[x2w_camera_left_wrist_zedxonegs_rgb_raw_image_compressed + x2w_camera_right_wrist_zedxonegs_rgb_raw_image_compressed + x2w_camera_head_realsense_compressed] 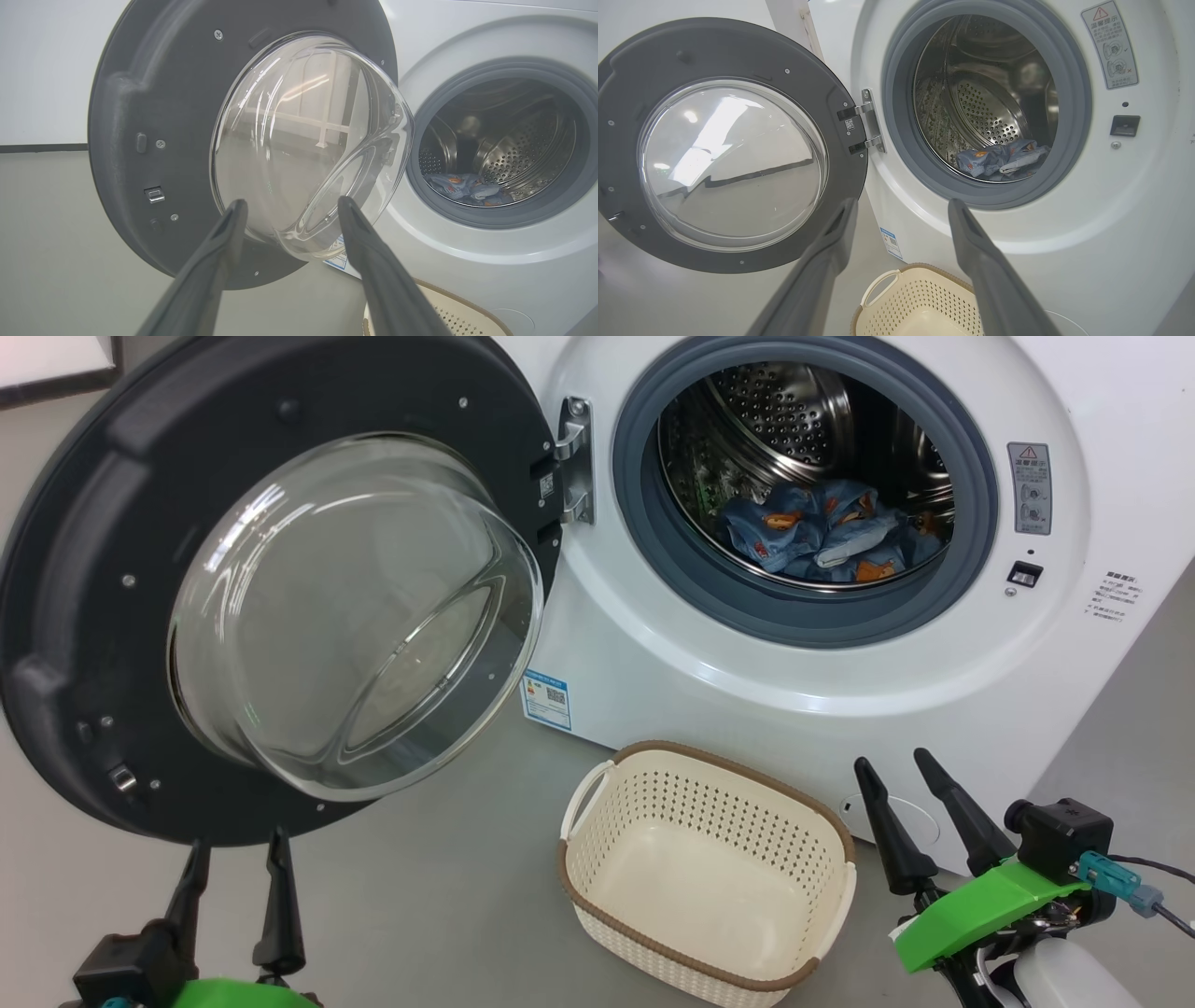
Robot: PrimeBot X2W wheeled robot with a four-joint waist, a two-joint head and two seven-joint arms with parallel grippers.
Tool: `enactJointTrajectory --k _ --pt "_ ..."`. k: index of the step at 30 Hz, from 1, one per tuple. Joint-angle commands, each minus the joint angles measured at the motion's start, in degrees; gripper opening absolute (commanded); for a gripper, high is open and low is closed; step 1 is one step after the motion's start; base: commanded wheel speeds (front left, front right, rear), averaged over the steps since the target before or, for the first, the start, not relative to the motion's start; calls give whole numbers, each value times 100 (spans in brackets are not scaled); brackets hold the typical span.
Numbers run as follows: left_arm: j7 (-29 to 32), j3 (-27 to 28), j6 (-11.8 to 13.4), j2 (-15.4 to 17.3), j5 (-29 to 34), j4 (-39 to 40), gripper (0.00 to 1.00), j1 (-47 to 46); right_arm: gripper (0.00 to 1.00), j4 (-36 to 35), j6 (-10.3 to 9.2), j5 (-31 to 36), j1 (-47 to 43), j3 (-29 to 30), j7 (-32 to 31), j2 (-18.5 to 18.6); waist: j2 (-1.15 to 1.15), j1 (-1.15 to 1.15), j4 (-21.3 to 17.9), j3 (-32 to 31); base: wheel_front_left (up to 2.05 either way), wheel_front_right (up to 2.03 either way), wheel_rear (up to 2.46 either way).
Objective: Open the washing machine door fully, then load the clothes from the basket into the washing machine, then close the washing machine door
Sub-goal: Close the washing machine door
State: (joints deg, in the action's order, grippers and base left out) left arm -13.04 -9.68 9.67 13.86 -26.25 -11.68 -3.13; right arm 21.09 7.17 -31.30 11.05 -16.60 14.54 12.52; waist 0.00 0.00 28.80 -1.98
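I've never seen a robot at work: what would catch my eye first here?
The washing machine door hangs wide open at left, glass bowl bulging out. Right of it, the clothes lie in the steel drum, and the basket stands empty on the floor below.

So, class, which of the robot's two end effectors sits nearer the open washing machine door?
The left end effector, right by the black rim of the door; the right end effector is over by the basket.

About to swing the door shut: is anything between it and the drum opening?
Nothing visible blocks the door. The clothes lie inside the drum, behind the gasket; the basket sits on the floor below.
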Motion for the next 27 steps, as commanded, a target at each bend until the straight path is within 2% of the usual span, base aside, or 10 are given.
enactJointTrajectory --k 1,12,15,16,27 --pt "-5 212 45 178 -40 167 100 -89 100 -105 32 -26 148 -115 46 57 0 0 -3 -1 0 0 0" --pt "14 207 60 238 -86 220 99 -112 100 -115 32 -37 111 -100 46 72 0 0 -105 28 0 0 0" --pt "20 204 29 264 -110 217 18 -153 100 -114 32 -39 119 -105 46 78 0 0 -142 43 0 0 0" --pt "26 200 1 271 -131 230 0 -174 100 -115 32 -39 122 -107 46 81 0 0 -155 48 0 0 0" --pt "232 558 -139 686 -386 982 0 -675 100 -112 32 -47 132 -102 46 120 0 0 -279 62 0 0 0"
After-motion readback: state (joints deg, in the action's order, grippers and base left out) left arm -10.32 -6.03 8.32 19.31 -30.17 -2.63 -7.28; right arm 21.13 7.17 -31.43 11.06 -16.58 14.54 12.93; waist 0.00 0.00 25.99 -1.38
